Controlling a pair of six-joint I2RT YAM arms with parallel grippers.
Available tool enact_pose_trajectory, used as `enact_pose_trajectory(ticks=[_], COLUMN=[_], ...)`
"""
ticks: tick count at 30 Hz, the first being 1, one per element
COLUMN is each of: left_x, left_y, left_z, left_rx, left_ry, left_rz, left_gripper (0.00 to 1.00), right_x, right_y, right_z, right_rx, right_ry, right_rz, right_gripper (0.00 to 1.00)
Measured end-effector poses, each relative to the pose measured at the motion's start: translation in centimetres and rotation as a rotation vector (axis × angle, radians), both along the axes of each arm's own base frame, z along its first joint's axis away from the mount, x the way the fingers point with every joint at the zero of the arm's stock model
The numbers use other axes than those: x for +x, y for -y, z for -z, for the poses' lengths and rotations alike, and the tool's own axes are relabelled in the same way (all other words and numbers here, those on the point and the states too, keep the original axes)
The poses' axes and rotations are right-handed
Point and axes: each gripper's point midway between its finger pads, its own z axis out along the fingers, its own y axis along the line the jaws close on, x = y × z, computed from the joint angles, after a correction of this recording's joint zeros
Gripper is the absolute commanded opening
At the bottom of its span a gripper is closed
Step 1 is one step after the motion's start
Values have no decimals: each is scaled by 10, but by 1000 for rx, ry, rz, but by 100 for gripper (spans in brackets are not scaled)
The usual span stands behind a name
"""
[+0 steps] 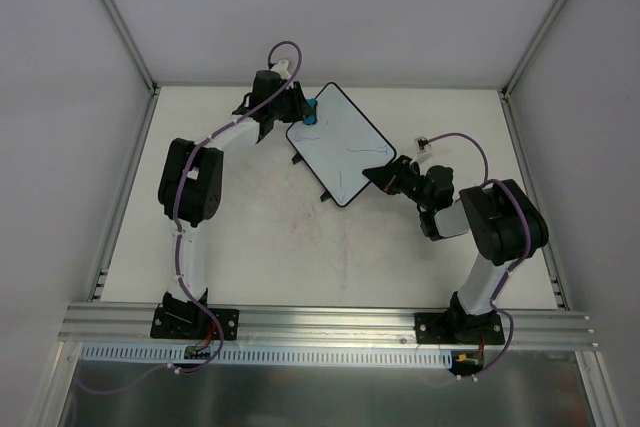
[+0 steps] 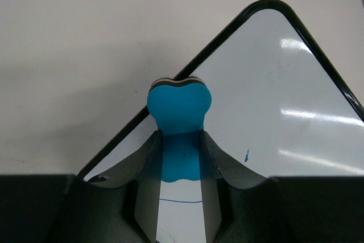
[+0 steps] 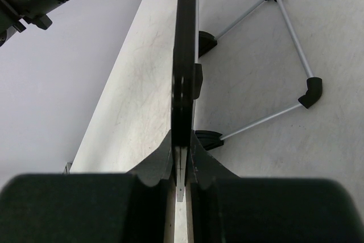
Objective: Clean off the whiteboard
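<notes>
left tool (image 2: 179,139) clamped on blue foam eraser block (image 2: 179,105) at edge of flat white black-rimmed whiteboard (image 2: 267,95); right tool (image 3: 181,143) pinching its rim.

The black-rimmed whiteboard (image 1: 340,142) stands diagonally, leaning back on its wire stand, faintly pen-marked.

My eraser (image 2: 179,106) is bright turquoise, with a thin dark-grey and white layer at its far edge. The whiteboard (image 2: 267,118) is glossy white with a black rim and thin blue pen lines (image 2: 181,201). My left gripper (image 2: 179,140) and right gripper (image 3: 181,149) are matt dark grey. The table (image 1: 260,237) is off-white and faintly scuffed. My cables (image 1: 285,47) are purple, and the wire stand (image 3: 294,38) is silver with black corners.
</notes>
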Motion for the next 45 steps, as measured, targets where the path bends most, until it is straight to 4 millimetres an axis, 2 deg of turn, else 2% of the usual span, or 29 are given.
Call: enact_pose_trajectory(ticks=[8, 13, 30, 38, 41, 45], left_x=[-1, -11, -76, -85, -98, -123], left_y=[3, 9, 90, 98, 107, 129], left_z=[1, 1, -21, -23, -23, -26], left_rx=[-4, -14, 56, 87, 111, 155], left_ry=[12, 53, 212, 265, 289, 335], left_rz=[9, 34, 287, 337, 379, 459], left_gripper=[0, 0, 0, 0, 0, 0], right_x=[0, 0, 0, 0, 0, 0], right_y=[0, 0, 0, 0, 0, 0], right_z=[0, 0, 1, 1, 1, 1], right_rx=[0, 0, 1, 2, 2, 2], right_ry=[-1, -3, -8, -11, -11, -11], right_rz=[0, 1, 5, 6, 6, 6], right_gripper=[0, 0, 0, 0, 0, 0])
